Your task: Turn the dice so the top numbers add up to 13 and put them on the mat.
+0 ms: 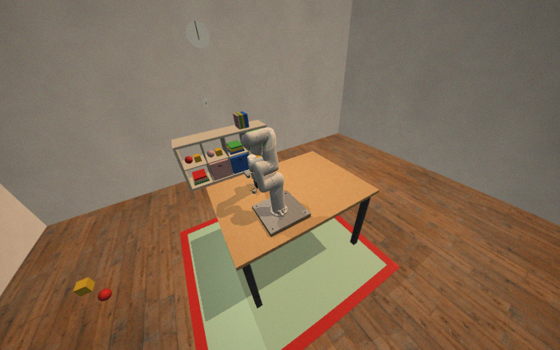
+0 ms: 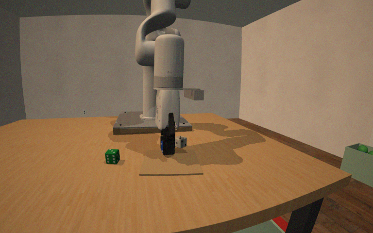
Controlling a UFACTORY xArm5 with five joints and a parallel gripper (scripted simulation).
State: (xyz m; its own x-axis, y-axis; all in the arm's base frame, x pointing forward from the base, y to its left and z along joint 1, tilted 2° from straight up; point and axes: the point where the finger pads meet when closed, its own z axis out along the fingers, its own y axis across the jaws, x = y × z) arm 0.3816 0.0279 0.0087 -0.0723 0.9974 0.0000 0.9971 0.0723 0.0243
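In the exterior view, my gripper [image 2: 167, 147] points straight down at the far edge of the thin tan mat [image 2: 171, 166]. It is shut on a blue die [image 2: 161, 145], of which only a blue sliver shows between the black fingers. A white die [image 2: 180, 141] sits flat on the table just right of and behind the gripper, off the mat. A green die [image 2: 112, 156] sits flat on the table left of the mat, with three pips on top. In the top view the gripper [image 1: 254, 188] is small and low over the table.
The arm's grey base plate [image 2: 151, 123] stands behind the dice. A green bin with green balls [image 2: 367, 166] is off the table's right edge. A shelf with coloured blocks [image 1: 218, 156] stands beyond the table.
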